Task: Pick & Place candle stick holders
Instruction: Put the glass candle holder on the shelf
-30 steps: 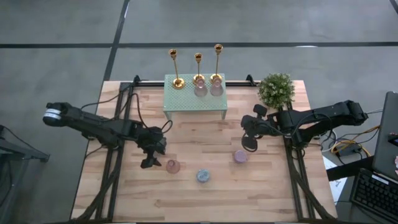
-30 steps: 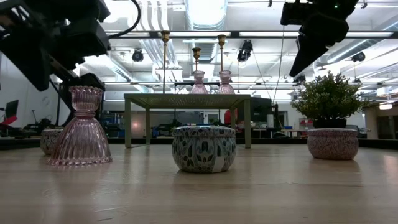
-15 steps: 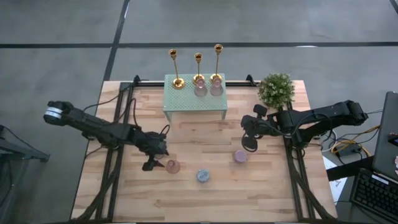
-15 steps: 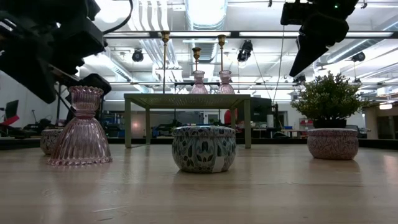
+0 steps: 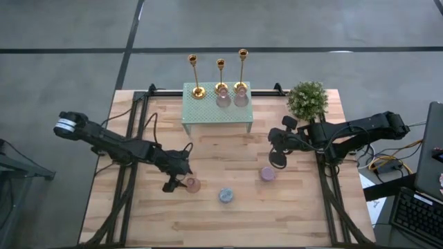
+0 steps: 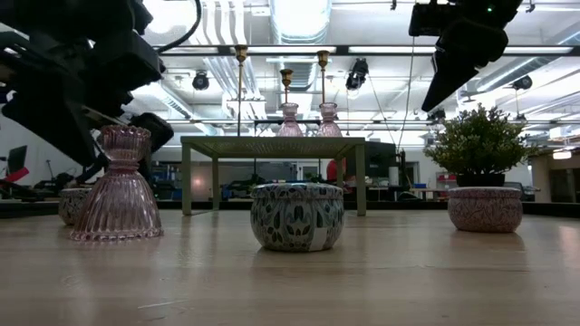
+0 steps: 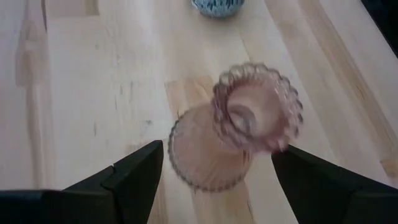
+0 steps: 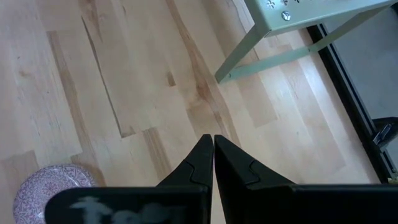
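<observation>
Candle stick holders in gold (image 5: pixel 220 75) stand three in a row along the far edge of the small green perforated stand (image 5: pixel 216 111), with two pink glass holders (image 5: pixel 232 98) beside them, well away from where the work is now. The left gripper (image 7: pixel 214 169) hangs just beside a pink ribbed glass holder (image 7: pixel 233 134) on the wooden table (image 5: pixel 208 214), its two dark fingers spread wide to either side of the glass and not touching it; the holder's scalloped cup points up toward the wrist camera and its bell-shaped base sits between the finger tips. From here the likeliest trouble, I judge, is an off-centre close: the holder looks nearer one finger than the other, so the first finger to meet it could push it sideways or tip it on its narrow neck before the second arrives. Flared glass may also slip up and out of the pinch if it is taken on the sloping skirt. A toppled holder could roll toward the blue patterned tin (image 5: pixel 226 196) close by. Farther off, the right gripper (image 8: pixel 213 152) waits with its fingers pressed together above bare table, near a speckled pink dish (image 5: pixel 267 173), the potted plant (image 5: pixel 307 99) beyond it.
</observation>
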